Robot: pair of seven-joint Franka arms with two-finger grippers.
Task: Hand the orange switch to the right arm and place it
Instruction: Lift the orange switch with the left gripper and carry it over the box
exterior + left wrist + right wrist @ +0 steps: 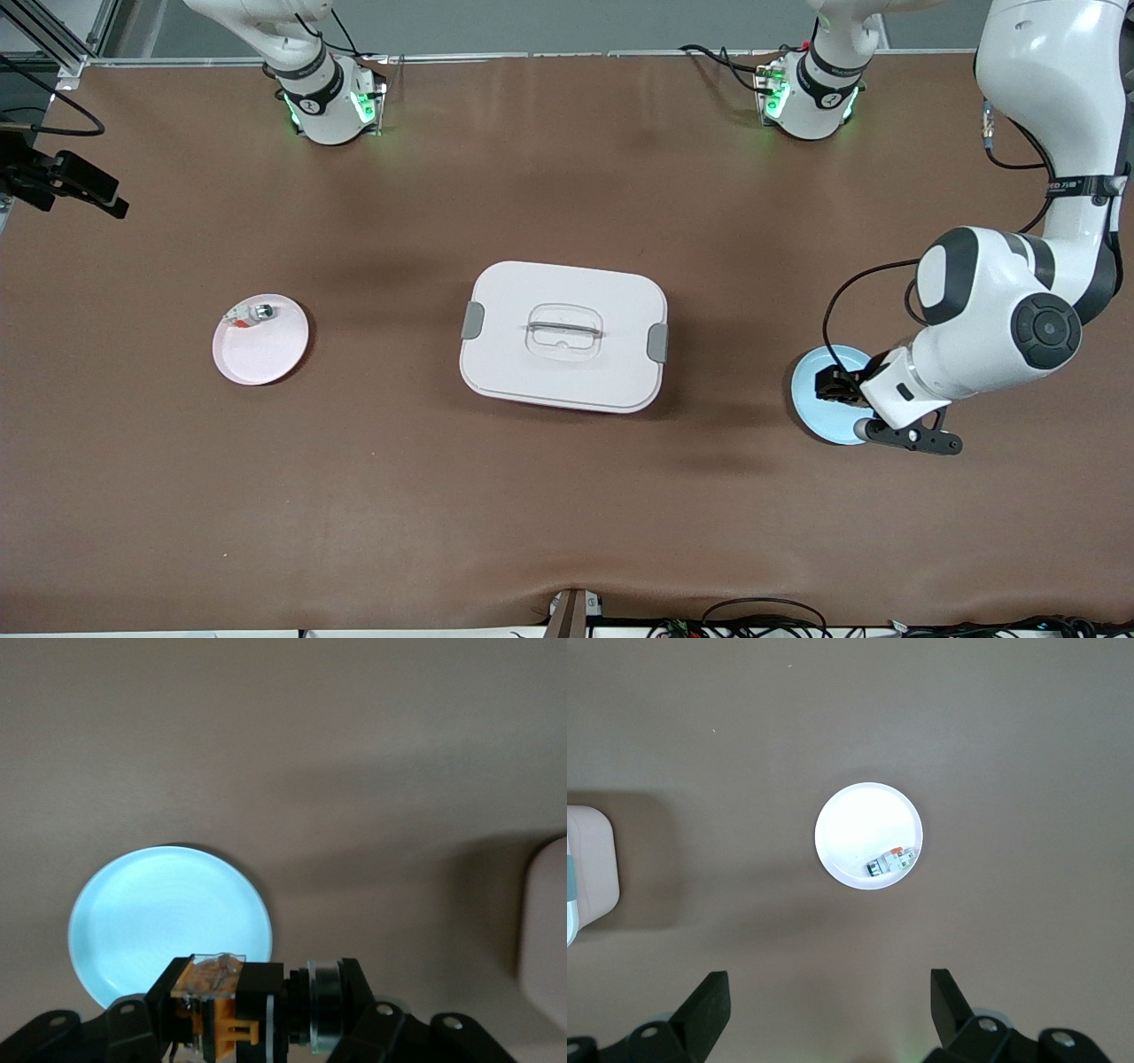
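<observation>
Left gripper [257,1023] clenches the orange switch [235,1010] over the blue plate [819,390]; right gripper [824,1005] hangs released, waiting.

Even overhead light, soft shadows

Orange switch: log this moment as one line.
left gripper: shut on orange switch, over blue plate | right gripper: open, waiting above pink plate | transfer: not yet done
</observation>
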